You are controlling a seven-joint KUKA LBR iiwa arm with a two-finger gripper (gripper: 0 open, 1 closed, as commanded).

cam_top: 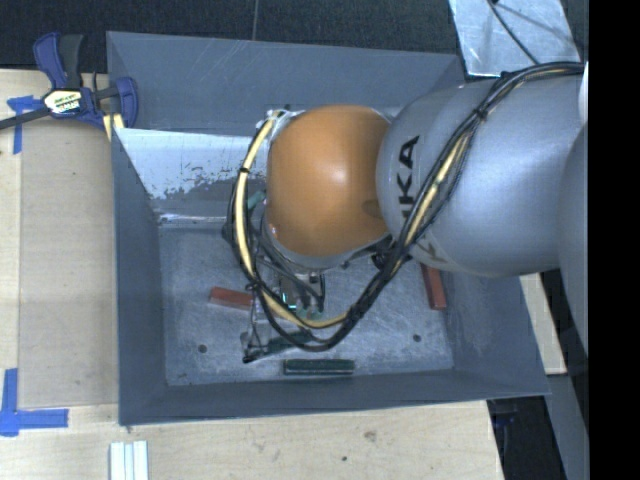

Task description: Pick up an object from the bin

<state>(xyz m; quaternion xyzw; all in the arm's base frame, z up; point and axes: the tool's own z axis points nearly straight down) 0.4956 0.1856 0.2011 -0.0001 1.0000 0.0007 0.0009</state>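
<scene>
The arm (490, 168) is reaching in from the right of the frame, and its orange cover (320, 183) is hanging over the middle of the grey bin (140, 298). Below the cover, the fingers (265, 333) are sitting low over the bin floor, a little left of centre and toward the lower edge. Black and yellow cables (330, 320) are looping across them, so I cannot tell how far they are spread or whether they are gripping anything.

Three loose things are lying on the floor. A thin reddish-brown strip (228, 296) is lying just to the left of the fingers and slightly above them in the frame. Its long axis is running roughly left to right, and its right end is disappearing under the wrist hardware. A dark narrow bar (318, 366) is lying below and a little to the right, parallel to the lower wall and close against it. A second reddish-brown piece (434, 290) is lying well apart at the right, partly under the arm.

By my reading, the strip is the nearest candidate, and the coming move is hinging on that small offset to the left. The fingers would need to straddle the strip's short width, across its left-right length.
</scene>
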